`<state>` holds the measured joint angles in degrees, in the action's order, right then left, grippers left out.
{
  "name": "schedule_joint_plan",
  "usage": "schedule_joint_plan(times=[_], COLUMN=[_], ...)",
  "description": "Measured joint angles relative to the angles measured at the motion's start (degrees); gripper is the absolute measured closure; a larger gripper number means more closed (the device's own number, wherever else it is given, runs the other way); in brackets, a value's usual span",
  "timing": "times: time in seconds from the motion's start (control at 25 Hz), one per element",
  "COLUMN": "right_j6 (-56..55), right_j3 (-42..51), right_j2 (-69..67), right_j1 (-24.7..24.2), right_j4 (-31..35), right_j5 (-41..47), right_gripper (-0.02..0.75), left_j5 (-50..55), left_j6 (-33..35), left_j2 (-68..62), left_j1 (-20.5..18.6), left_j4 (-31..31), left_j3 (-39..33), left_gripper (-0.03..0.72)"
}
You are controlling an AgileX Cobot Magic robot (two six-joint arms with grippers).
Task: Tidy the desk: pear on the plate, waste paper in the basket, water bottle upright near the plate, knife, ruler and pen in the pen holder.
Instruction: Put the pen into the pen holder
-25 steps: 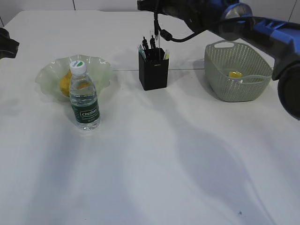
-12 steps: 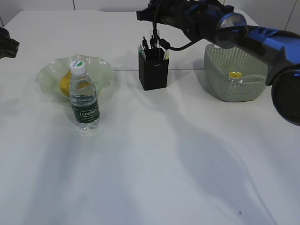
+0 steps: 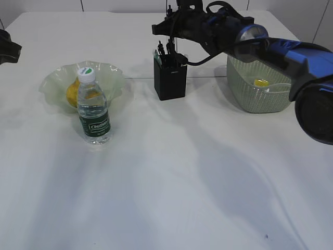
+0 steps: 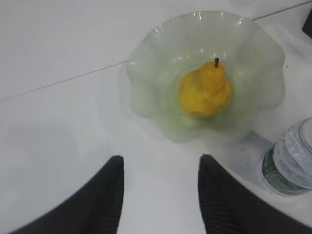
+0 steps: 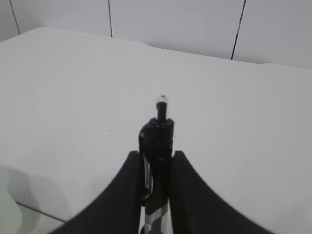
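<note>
Far left: left gripper (image 4: 158, 195) hovering w/ jaws about half open, empty. Pear (image 4: 204, 90) on plate (image 4: 151, 73), water bottle (image 3: 93, 107) upright just near-right of it. Centre: pen holder (image 3: 170, 78) on table (image 3: 156, 182); right gripper (image 5: 157, 183) above it, jaws pinched on a pen (image 5: 158, 136) (black, upright). Right: basket (image 3: 260, 94), yellow waste paper (image 3: 260, 82) inside.

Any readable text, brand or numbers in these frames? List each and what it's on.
"Cestbon", as best it reads: white lettering on the dark green label of the water bottle, exterior view.
Smaller print under that word: too small to read.
Green mark on the bottle's white cap: no legible text.
Pen holder, basket, plate: no text visible.
</note>
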<state>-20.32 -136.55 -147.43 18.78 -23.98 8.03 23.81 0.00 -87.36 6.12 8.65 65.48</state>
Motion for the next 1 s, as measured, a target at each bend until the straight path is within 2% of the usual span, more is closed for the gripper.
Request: schedule_joint_plan(times=[1.0], right_j6=[0.00], right_j3=[0.00], right_j2=[-3.94], right_j1=[0.00], right_j4=[-0.30], right_j5=[-1.86], right_gripper=[0.631], left_j5=[-0.49], left_j6=[0.00], left_j2=[0.00], left_j1=[0.00], left_j4=[0.00], left_j3=[0.00], left_gripper=[0.340])
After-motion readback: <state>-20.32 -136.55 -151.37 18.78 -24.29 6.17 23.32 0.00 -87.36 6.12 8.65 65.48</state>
